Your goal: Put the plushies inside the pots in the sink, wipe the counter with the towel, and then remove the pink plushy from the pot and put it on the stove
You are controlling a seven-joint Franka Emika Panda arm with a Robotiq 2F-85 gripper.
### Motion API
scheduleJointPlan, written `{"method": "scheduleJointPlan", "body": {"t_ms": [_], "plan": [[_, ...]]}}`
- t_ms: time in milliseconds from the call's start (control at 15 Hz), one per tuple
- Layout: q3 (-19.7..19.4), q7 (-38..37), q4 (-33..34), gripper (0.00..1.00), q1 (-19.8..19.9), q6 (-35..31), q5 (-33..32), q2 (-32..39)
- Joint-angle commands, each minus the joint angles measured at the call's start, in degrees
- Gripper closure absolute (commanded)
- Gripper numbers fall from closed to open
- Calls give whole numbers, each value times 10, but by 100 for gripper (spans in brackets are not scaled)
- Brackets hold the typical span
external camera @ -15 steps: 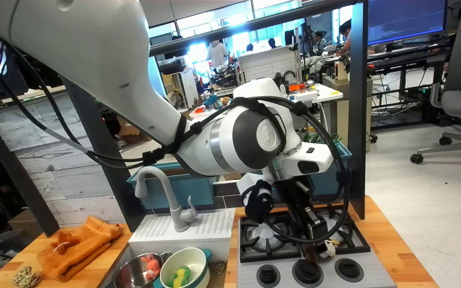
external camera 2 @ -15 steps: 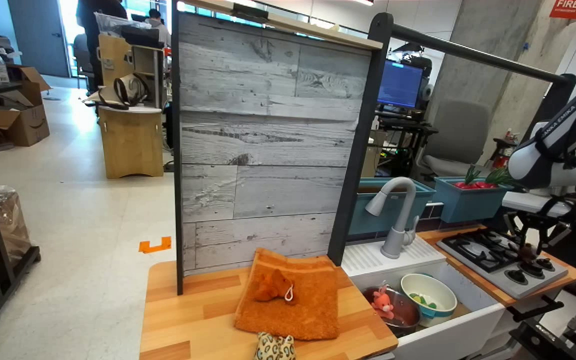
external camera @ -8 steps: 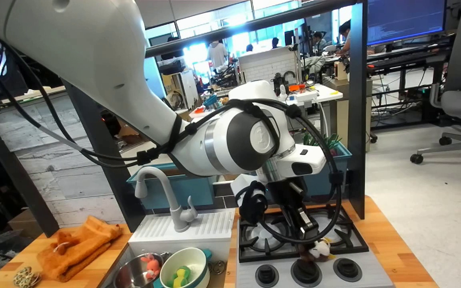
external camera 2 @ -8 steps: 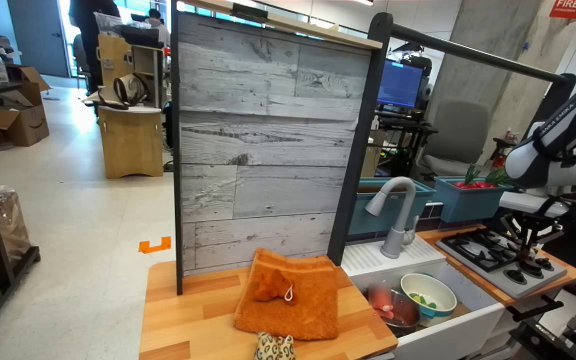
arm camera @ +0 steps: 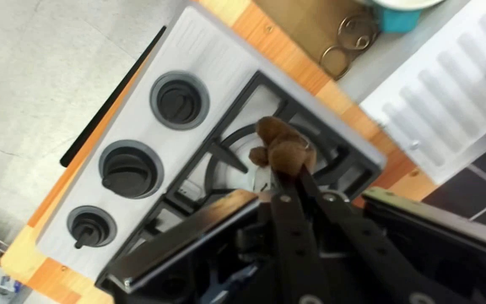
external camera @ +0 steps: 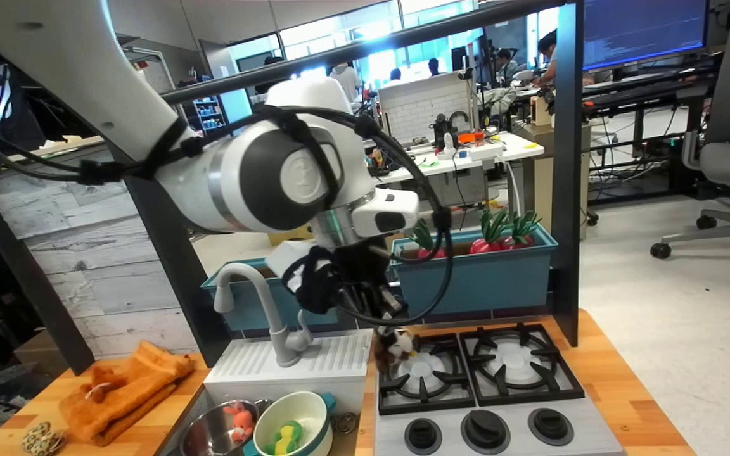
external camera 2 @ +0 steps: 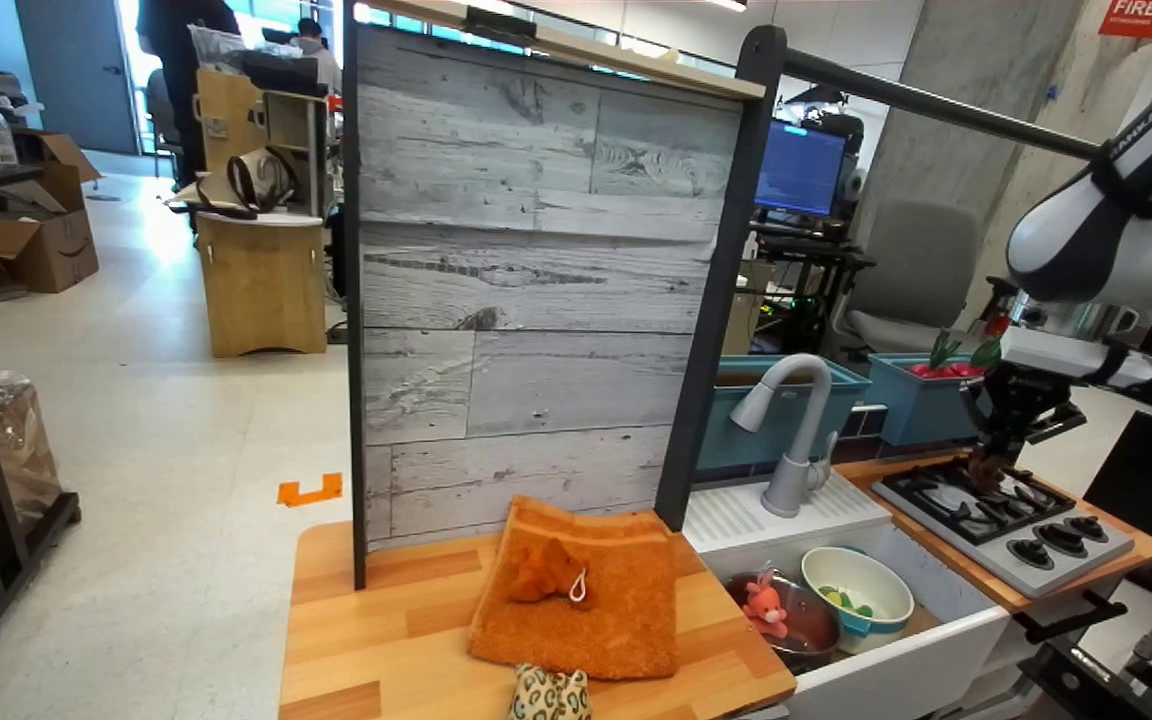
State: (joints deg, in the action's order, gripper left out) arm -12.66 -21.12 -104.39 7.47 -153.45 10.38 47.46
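My gripper [arm camera: 294, 174] is shut on a brown plushy [arm camera: 287, 152], held over the stove [arm camera: 226, 63]. This plushy also shows with white and yellow parts below the gripper in an exterior view [external camera: 395, 347]. The pink plushy [external camera: 240, 423] sits in the steel pot [external camera: 197, 437]. A green and yellow plushy [external camera: 286, 438] lies in the cream pot [external camera: 319, 418]. Both pots stand in the sink [external camera 2: 896, 668]. The orange towel [external camera 2: 626, 630] lies folded on the counter [external camera 2: 386, 640]. An orange plushy [external camera 2: 548, 572] rests on it; a leopard-print plushy [external camera 2: 548, 692] lies in front.
A grey faucet [external camera: 270, 316] stands behind the sink, between the towel side and the stove. Teal planters [external camera: 476, 278] line the back. A wood-look panel [external camera 2: 536, 280] rises behind the towel. Stove knobs [external camera: 485, 432] face the front edge.
My gripper has moved from above the front of the stove toward the sink side, rising and carrying the brown plushy. The pots, towel and other plushies have not moved.
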Motion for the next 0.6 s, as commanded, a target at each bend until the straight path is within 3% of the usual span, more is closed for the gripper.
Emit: {"method": "scheduleJointPlan", "body": {"t_ms": [0, 267, 400, 533], "plan": [[73, 85, -133, 99, 8, -63, 15, -89], [173, 169, -171, 99, 30, -131, 26, -73], [210, 213, -152, 99, 45, -149, 15, -39], [220, 228, -134, 99, 44, -148, 7, -13]]}}
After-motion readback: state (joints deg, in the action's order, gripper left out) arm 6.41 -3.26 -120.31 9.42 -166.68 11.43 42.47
